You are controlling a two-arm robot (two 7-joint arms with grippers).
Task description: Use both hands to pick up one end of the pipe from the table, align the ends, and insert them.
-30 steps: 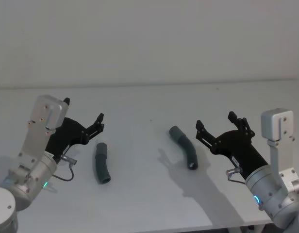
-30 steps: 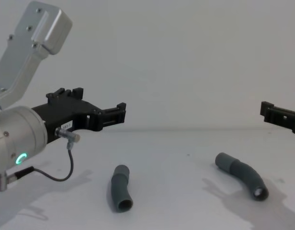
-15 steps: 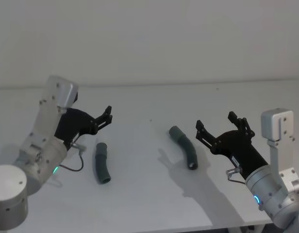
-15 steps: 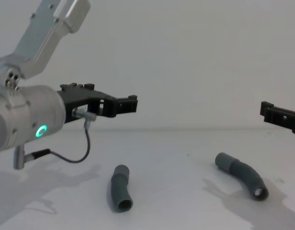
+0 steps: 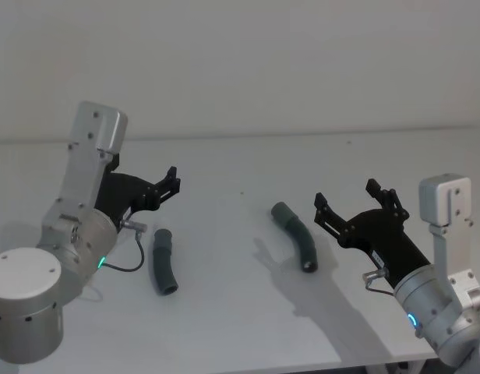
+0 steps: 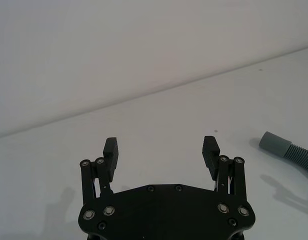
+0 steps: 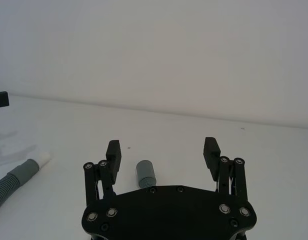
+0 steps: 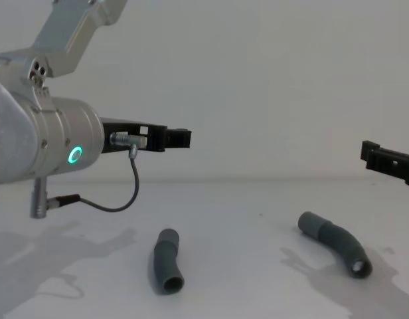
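Two hose pieces rest apart on the table [image 5: 224, 327]: the left piece [image 5: 162, 261] toward its left edge, below the raised left gripper [image 5: 174, 181]; the right piece [image 5: 296, 236] mid-table, just before the right gripper [image 5: 345, 195]; both grippers gape, empty

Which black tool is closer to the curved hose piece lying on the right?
Right. The right tool hovers open just beside the right hose piece, raised off the table; the left tool hangs farther away, near the other hose piece.
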